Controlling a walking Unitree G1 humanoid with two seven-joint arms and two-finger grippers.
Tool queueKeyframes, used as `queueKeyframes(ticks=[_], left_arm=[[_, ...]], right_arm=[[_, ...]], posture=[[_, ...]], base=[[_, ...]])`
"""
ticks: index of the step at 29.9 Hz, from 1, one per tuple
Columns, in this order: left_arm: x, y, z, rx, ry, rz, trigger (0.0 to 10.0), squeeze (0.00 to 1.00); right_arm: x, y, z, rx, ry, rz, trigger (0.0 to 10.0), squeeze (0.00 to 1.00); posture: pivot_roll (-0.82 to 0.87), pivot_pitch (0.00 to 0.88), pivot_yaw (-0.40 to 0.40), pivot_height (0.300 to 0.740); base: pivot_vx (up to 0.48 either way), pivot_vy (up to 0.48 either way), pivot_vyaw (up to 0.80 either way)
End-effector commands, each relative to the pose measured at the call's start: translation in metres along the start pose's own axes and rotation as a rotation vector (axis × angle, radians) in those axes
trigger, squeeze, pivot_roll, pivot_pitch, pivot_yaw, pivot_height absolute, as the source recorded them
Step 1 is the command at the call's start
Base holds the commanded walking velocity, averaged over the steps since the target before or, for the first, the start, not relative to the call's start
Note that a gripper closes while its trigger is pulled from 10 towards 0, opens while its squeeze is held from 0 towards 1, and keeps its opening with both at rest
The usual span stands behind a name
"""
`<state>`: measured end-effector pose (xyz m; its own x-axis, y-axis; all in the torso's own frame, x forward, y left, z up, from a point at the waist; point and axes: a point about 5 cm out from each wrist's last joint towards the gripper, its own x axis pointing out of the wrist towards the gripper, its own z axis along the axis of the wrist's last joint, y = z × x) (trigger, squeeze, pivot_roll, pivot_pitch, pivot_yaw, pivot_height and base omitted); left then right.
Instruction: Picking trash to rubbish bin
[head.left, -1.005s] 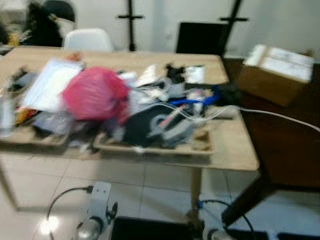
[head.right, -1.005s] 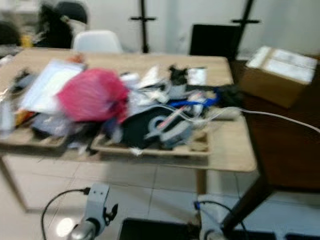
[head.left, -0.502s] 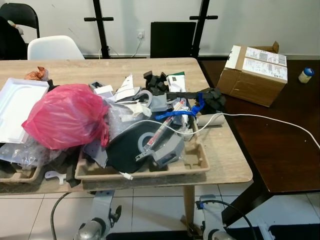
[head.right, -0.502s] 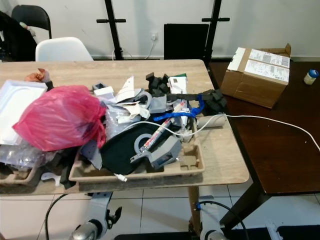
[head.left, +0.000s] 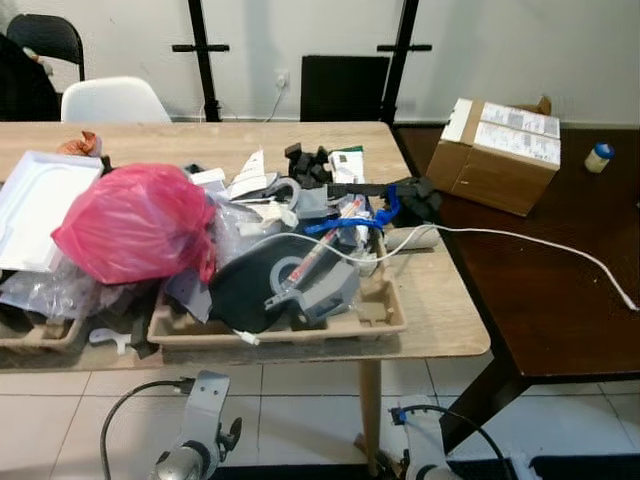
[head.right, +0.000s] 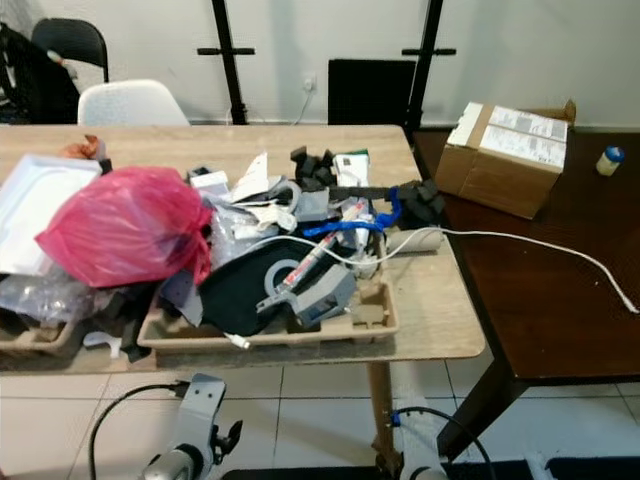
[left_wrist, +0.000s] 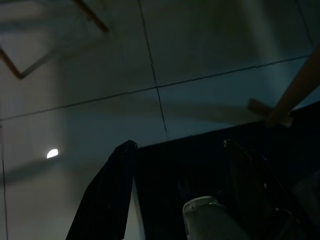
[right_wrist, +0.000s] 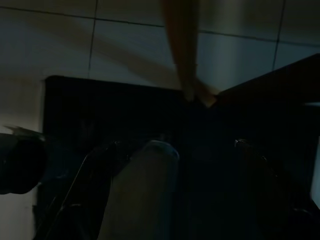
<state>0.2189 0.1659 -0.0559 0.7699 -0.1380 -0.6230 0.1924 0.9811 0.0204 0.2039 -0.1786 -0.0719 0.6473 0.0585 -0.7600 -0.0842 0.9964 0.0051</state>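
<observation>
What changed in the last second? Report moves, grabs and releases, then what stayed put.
Only the camera moved: the head views swung and the blur cleared, so the whole scene shifted in frame. Nothing was taken hold of or let go. The pink bag, cardboard tray, white cable and cardboard box lie as before on the tables. The left gripper and right gripper still hang low over the floor tiles, fingers apart, holding nothing.

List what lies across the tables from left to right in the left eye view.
white tray → pink plastic bag → black foam pieces → cardboard box → small jar
</observation>
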Motion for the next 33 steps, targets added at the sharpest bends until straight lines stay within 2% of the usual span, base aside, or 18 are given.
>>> queueKeyframes(ticks=[1,8,9,11,13,14,16,17,19,20,22,23,25,26,29,30,32,33], left_arm=[[-0.002,0.003,-0.006,-0.008,0.026,0.014,10.0,0.06],[-0.005,0.007,-0.01,-0.009,0.024,0.025,10.0,0.06],[-0.008,0.009,-0.012,-0.003,0.009,0.001,10.0,0.07],[-0.009,0.009,-0.012,0.002,0.002,-0.014,10.0,0.07],[-0.017,0.009,-0.015,0.048,-0.024,-0.116,10.0,0.06],[-0.017,0.009,-0.015,0.048,-0.024,-0.116,10.0,0.06],[-0.027,0.009,-0.017,0.138,-0.048,-0.235,10.0,0.05],[-0.027,0.009,-0.017,0.138,-0.048,-0.235,10.0,0.05],[-0.052,0.016,-0.012,0.247,-0.092,-0.381,10.0,0.04],[-0.052,0.016,-0.012,0.247,-0.092,-0.381,10.0,0.04],[-0.079,0.017,0.002,0.293,-0.139,-0.518,10.0,0.04],[-0.079,0.017,0.002,0.293,-0.139,-0.518,10.0,0.04],[-0.092,0.014,0.013,0.319,-0.161,-0.602,10.0,0.03],[-0.092,0.014,0.013,0.319,-0.161,-0.602,10.0,0.03],[-0.104,0.008,0.026,0.341,-0.175,-0.707,10.0,0.02],[-0.104,0.008,0.026,0.341,-0.175,-0.707,10.0,0.02],[-0.115,0.002,0.042,0.328,-0.2,-0.781,10.0,0.02],[-0.115,0.002,0.042,0.328,-0.2,-0.781,10.0,0.02]], right_arm=[[-0.002,-0.004,-0.008,-0.003,0.028,-0.01,10.0,0.0],[-0.004,-0.012,-0.009,-0.062,0.027,0.005,10.0,0.0],[-0.005,-0.01,-0.004,-0.074,-0.017,0.054,10.0,0.0],[-0.005,-0.009,-0.001,-0.079,-0.033,0.078,10.0,0.0],[-0.005,-0.006,0.004,-0.109,-0.06,0.182,10.0,0.0],[-0.005,-0.006,0.004,-0.109,-0.06,0.182,10.0,0.0],[-0.009,-0.005,0.01,-0.156,-0.09,0.295,10.0,0.0],[-0.009,-0.005,0.01,-0.156,-0.09,0.295,10.0,0.0],[-0.019,-0.011,0.02,-0.24,-0.137,0.46,10.0,0.0],[-0.019,-0.011,0.02,-0.24,-0.137,0.46,10.0,0.0],[-0.032,-0.018,0.035,-0.326,-0.17,0.604,10.0,0.0],[-0.032,-0.018,0.035,-0.326,-0.17,0.604,10.0,0.0],[-0.042,-0.019,0.046,-0.393,-0.178,0.703,10.0,0.0],[-0.042,-0.019,0.046,-0.393,-0.178,0.703,10.0,0.0],[-0.061,-0.013,0.058,-0.489,-0.167,0.863,10.0,0.0],[-0.061,-0.013,0.058,-0.489,-0.167,0.863,10.0,0.0],[-0.08,-0.006,0.074,-0.485,-0.204,0.974,10.0,0.0],[-0.08,-0.006,0.074,-0.485,-0.204,0.974,10.0,0.0]], posture=[[-0.03,0.1,0.019,0.74],[-0.03,0.102,0.017,0.74],[-0.03,0.105,0.019,0.74],[-0.03,0.105,0.019,0.74],[-0.03,0.105,0.021,0.74],[-0.03,0.105,0.021,0.74],[-0.03,0.105,0.02,0.74],[-0.03,0.105,0.02,0.74],[-0.03,0.104,0.023,0.74],[-0.03,0.104,0.023,0.74],[-0.02,0.107,0.016,0.74],[-0.02,0.107,0.016,0.74],[-0.01,0.107,0.012,0.74],[-0.01,0.107,0.012,0.74],[-0.01,0.109,0.013,0.74],[-0.01,0.109,0.013,0.74],[-0.01,0.108,0.019,0.74],[-0.01,0.108,0.019,0.74]], base=[[0.0,0.0,0.0],[0.0,0.0,0.0],[0.0,0.0,0.0],[0.0,0.0,0.0],[0.0,0.0,0.0],[0.0,0.0,0.0],[0.0,0.0,0.0],[0.0,0.0,0.0],[0.0,0.0,0.0],[0.0,0.0,0.0],[0.0,0.0,0.0],[0.0,0.0,0.0],[0.0,0.0,0.0],[0.0,0.0,0.0],[0.0,0.0,0.0],[0.0,0.0,0.0],[0.0,0.0,0.0],[0.0,0.0,0.0]])
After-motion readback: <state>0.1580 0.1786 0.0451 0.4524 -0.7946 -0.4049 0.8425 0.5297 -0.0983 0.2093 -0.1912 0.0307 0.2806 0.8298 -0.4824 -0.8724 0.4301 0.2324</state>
